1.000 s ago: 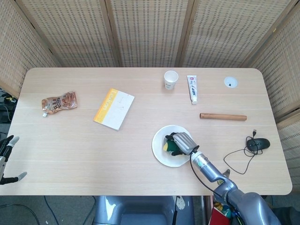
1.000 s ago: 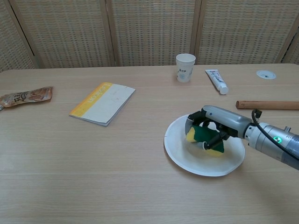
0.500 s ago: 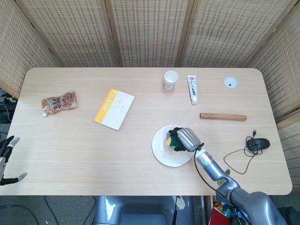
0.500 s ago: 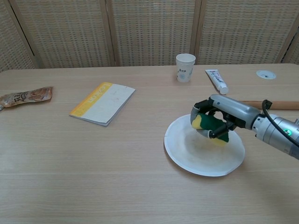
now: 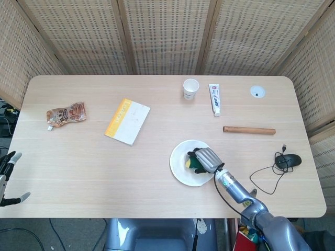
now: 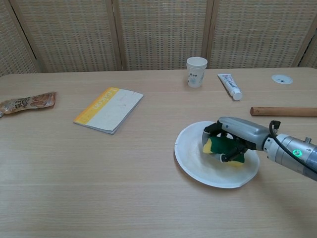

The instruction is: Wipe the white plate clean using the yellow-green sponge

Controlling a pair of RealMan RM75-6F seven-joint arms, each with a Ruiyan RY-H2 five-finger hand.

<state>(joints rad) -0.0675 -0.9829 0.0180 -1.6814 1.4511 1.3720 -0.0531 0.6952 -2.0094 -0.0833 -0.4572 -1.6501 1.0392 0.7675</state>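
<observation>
The white plate [image 5: 179, 165] [image 6: 193, 153] lies on the table at front right of centre. My right hand [image 5: 205, 159] [image 6: 233, 135] grips the yellow-green sponge [image 5: 193, 164] [image 6: 221, 149] and presses it on the plate's right half, fingers curled over it. Most of the sponge is covered by the hand in the head view. My left hand [image 5: 7, 177] shows only at the far left edge of the head view, off the table, fingers apart and holding nothing.
A yellow-and-white booklet [image 5: 127, 121] and a snack pouch [image 5: 65, 114] lie to the left. A paper cup [image 5: 190, 88], a toothpaste tube [image 5: 214, 99] and a wooden rod [image 5: 249, 130] lie behind the plate. A mouse [image 5: 288, 161] with cable sits at right.
My right hand slid the sponge across the plate: first toward the far rim, then back down toward the plate's middle right. The left hand stayed still.
</observation>
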